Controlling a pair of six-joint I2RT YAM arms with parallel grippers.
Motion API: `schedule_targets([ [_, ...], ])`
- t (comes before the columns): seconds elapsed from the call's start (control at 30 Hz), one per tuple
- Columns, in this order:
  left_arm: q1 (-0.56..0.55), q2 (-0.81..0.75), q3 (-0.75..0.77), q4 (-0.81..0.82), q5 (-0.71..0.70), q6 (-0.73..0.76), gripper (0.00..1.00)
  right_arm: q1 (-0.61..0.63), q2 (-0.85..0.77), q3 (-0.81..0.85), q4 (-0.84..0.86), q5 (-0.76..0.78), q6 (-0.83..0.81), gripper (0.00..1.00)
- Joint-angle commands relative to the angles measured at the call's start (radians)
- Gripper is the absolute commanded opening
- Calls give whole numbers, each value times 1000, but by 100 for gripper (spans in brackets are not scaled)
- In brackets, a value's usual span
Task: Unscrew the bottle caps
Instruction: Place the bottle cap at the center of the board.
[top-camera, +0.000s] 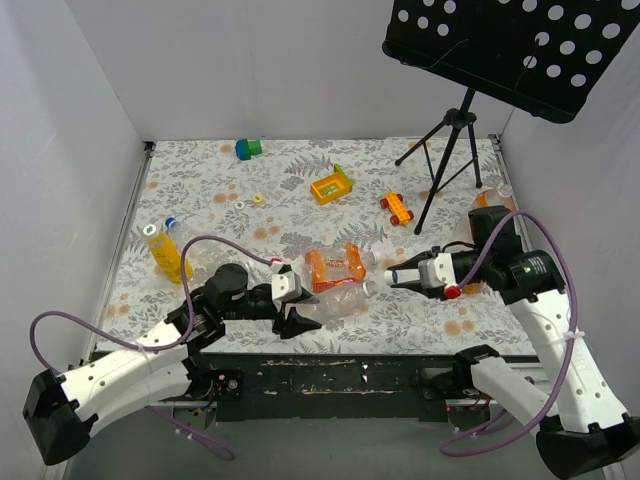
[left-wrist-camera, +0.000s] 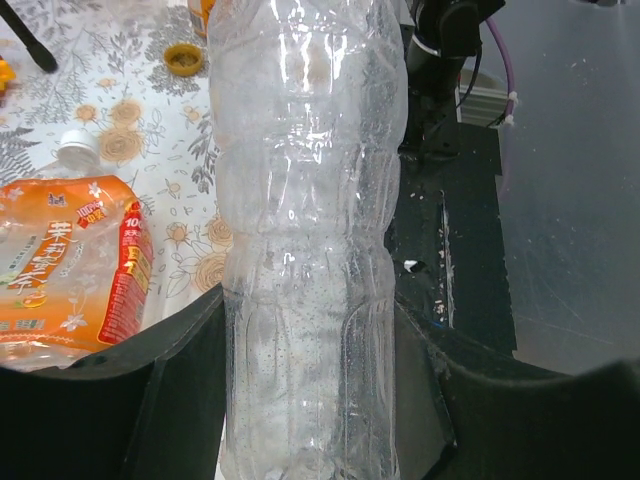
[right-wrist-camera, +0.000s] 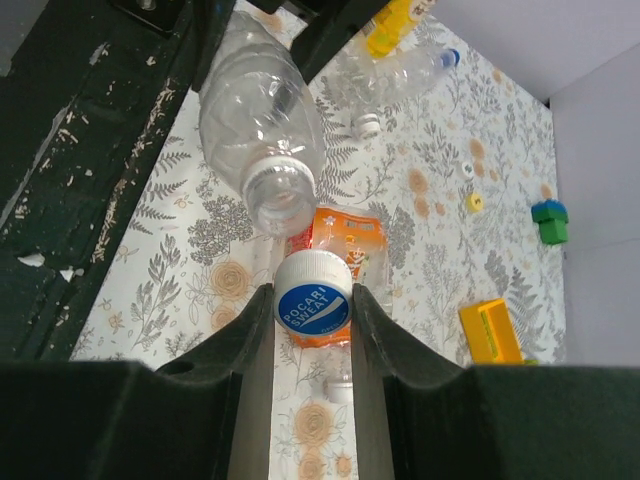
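Cap sits pinched in the right hand, just off the open neck of the clear bottle that the left hand grasps.

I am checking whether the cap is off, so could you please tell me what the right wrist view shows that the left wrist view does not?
Only the right wrist view shows the blue-and-white cap pinched in the right gripper, the open neck of the clear bottle, the green block and the yellow tray. Only the left wrist view shows the bottle's ribbed body up close, clamped in the left gripper. Both show the clear bottle and the orange-labelled bottle.
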Motion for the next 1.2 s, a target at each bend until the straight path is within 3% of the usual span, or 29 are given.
schedule_targets([
  [0.0, 2, -78, -17, 33, -58, -49, 0, -10, -3, -16, 253, 59, 420, 1],
  [0.17, 24, -109, 64, 5, -155, -121, 0, -12, 37, -39, 411, 165, 672, 1],
  [0.37, 74, -126, 166, -42, -314, -138, 0, 16, 186, 32, 475, 251, 812, 1],
  [0.6, 102, -155, 228, -32, -753, -127, 0, 86, 448, 170, 550, 369, 987, 1],
  [0.87, 108, -209, 112, 140, -971, -66, 0, 189, 851, 475, 599, 461, 1217, 1],
  [1.0, 119, -250, 54, 186, -987, -46, 0, 208, 1068, 708, 573, 520, 1363, 1],
  [1.17, 146, -257, 26, 177, -985, -23, 0, 240, 1306, 972, 556, 579, 1432, 1],
])
